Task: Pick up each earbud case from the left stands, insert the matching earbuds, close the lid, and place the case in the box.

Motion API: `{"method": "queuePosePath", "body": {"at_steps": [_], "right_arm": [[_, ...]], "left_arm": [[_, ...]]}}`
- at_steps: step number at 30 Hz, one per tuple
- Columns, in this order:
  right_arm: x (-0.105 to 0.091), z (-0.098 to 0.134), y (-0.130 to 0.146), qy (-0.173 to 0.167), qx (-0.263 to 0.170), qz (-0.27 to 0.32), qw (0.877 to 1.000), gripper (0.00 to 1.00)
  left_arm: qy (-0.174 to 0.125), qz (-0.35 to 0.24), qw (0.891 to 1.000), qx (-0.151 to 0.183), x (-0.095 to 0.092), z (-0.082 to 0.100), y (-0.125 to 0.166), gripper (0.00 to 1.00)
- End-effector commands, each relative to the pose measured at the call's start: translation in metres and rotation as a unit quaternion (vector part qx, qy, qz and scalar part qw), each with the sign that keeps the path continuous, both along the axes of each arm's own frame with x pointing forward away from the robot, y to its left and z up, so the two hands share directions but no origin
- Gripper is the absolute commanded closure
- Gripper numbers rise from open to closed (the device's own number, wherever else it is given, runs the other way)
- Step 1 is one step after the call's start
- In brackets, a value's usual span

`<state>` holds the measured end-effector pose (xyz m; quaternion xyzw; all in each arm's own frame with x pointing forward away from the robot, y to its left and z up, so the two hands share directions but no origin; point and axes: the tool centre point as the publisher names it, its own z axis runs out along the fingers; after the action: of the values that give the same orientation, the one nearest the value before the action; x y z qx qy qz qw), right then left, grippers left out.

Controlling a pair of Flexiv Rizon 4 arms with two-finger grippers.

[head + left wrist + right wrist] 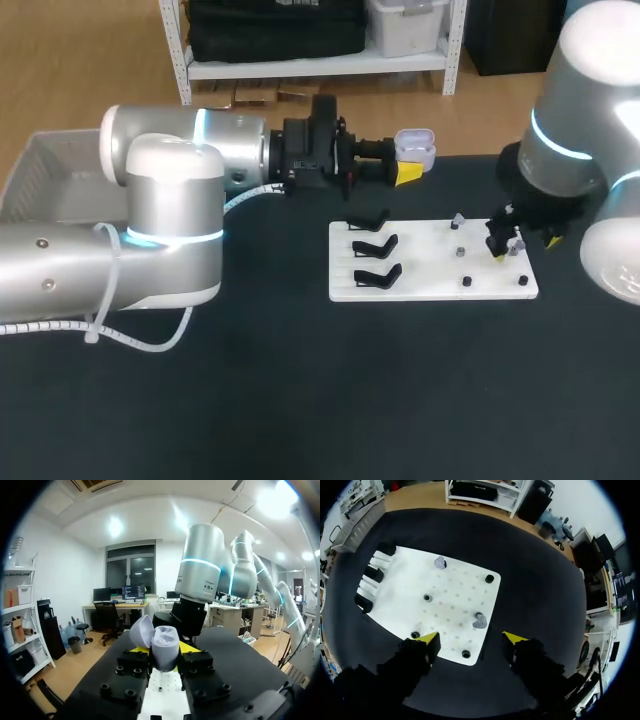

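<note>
My left gripper (408,172) is shut on a white earbud case (415,150) held in the air behind the white board (430,285). In the left wrist view the earbud case (162,647) sits between the yellow tips of the left gripper (162,654), its lid tipped open. My right gripper (500,245) hangs over the board's right end. In the right wrist view the right gripper (470,639) is open. A grey earbud (480,622) stands on a peg just ahead of it, touching neither finger. A second earbud (440,562) sits farther along the board.
Three black stands (375,246) at the board's left end are bare. Small black pegs (489,578) dot the board (452,587). A grey mesh box (45,165) stands at the table's far left, behind my left arm.
</note>
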<state>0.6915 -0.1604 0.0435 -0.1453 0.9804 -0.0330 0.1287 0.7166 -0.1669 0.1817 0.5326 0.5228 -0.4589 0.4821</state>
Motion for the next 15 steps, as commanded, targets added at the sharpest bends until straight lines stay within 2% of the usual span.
{"method": "queuePosePath", "body": {"at_steps": [1,7,15], "right_arm": [[0.004,-0.006,-0.001,-0.001,-0.003,0.001,1.0,0.51],[0.01,-0.012,-0.002,0.001,-0.009,0.009,1.0,0.56],[0.016,-0.019,-0.006,0.006,-0.017,0.013,1.0,0.55]], "left_arm": [[-0.002,0.002,1.0,-0.004,-0.001,-0.001,0.0,1.0],[-0.002,0.002,1.0,-0.004,-0.001,-0.001,0.0,1.0],[-0.002,0.002,1.0,-0.004,-0.001,-0.001,0.0,1.0]]}}
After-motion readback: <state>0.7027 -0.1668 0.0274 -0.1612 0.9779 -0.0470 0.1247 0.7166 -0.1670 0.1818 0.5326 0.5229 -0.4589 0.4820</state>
